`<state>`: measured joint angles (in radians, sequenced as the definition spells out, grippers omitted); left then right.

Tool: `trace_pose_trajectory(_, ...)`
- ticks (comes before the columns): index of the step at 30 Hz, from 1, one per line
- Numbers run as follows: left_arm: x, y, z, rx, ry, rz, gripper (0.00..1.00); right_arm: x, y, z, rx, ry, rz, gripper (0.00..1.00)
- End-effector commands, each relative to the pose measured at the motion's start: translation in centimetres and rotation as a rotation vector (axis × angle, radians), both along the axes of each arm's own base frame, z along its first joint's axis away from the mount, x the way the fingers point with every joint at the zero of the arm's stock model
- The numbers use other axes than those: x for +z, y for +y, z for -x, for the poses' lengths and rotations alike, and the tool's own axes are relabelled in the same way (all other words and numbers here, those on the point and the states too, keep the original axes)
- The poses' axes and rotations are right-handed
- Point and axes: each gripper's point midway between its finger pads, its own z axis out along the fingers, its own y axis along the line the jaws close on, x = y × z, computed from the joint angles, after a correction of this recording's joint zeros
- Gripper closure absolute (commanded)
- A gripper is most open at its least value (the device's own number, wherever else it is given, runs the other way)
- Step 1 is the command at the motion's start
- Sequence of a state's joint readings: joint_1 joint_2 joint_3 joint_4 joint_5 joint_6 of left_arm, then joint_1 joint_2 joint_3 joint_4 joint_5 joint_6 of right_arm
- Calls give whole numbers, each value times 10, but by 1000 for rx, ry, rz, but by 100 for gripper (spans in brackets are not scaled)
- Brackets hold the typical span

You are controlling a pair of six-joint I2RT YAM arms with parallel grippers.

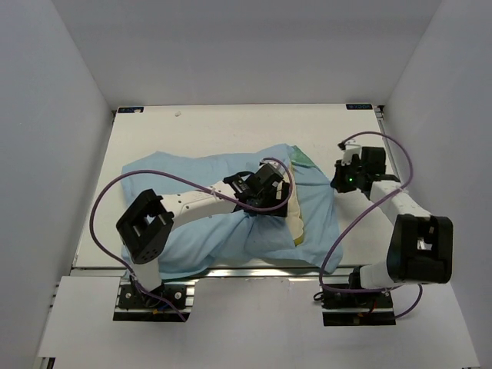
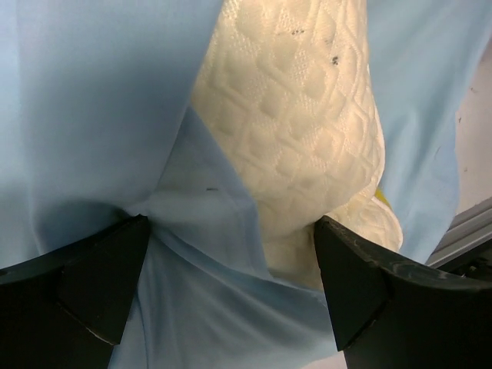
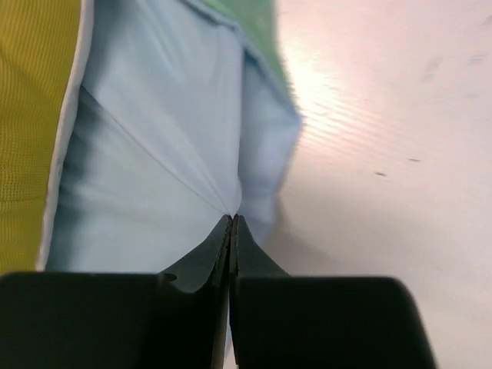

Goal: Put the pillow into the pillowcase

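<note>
The light blue pillowcase [image 1: 177, 184] lies crumpled across the middle of the table. The cream pillow [image 1: 295, 221] shows at its right end, with cloth on both sides of it. My left gripper [image 1: 264, 194] sits over that spot. In the left wrist view the left gripper [image 2: 231, 265] is wide open, straddling blue pillowcase [image 2: 92, 115] cloth and the quilted pillow [image 2: 300, 138]. My right gripper [image 1: 337, 183] is at the pillowcase's right edge. The right gripper [image 3: 233, 217] is shut on a pinch of blue pillowcase [image 3: 161, 138], with creases fanning out from its tips. A yellow strip of the pillow [image 3: 31, 115] shows along its right side.
The white table [image 1: 231, 123] has bare surface behind the cloth and to the right of it [image 3: 384, 115]. White walls enclose it on three sides. The green satin face of the pillowcase [image 3: 257, 27] peeks out at the right corner. A metal rail [image 2: 461, 231] runs along the near table edge.
</note>
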<state>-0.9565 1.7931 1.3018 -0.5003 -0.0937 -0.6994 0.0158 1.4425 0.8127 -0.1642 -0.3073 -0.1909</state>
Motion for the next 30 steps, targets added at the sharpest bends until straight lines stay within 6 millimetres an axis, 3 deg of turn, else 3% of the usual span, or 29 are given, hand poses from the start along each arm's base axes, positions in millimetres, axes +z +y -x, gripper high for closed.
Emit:
trace_pose_trajectory(1, 9, 33, -18, 74, -82, -79, 2, 35, -21, -5, -21, -76, -14, 100)
trace_pose_trajectory(3, 32, 37, -26, 92, -150, -64, 2, 46, -26, -4, -28, -95, -62, 100)
trace_pose_trajectory(6, 35, 51, -36, 120, -161, -105, 2, 69, -35, -3, -56, -135, -158, 100)
trace_pose_trajectory(7, 27, 54, -36, 116, -137, -120, 2, 84, -31, -3, -48, -153, -231, 100)
trace_pose_trajectory(11, -1, 69, -37, 128, -69, -141, 2, 109, -57, -5, -108, -192, -330, 100)
trace_pose_trajectory(15, -16, 74, -35, 129, -37, -127, 2, 87, -74, -6, -148, -156, -262, 100)
trace_pose_trajectory(19, -23, 67, -34, 102, -10, -107, 2, 38, -85, -4, -168, -31, -209, 100)
trace_pose_trajectory(21, -28, 59, -34, 82, 12, -93, 2, 29, -84, -2, -142, -1, -199, 100)
trace_pose_trajectory(24, -32, 52, -34, 67, 30, -84, 2, 35, -62, 4, 2, -32, -216, 100)
trace_pose_trajectory(25, -33, 51, -34, 63, 31, -81, 2, 48, -46, 12, 74, -64, -234, 89)
trace_pose_trajectory(27, -35, 49, -34, 58, 34, -70, 2, 55, -16, 22, 202, -100, -218, 69)
trace_pose_trajectory(28, -36, 48, -34, 58, 38, -69, 2, 65, -7, 24, 248, -151, -181, 53)
trace_pose_trajectory(29, -37, 47, -34, 57, 41, -65, 2, 68, 16, 28, 322, -169, -167, 46)
trace_pose_trajectory(30, -38, 46, -32, 54, 49, -63, 2, 68, 23, 31, 330, -184, -139, 39)
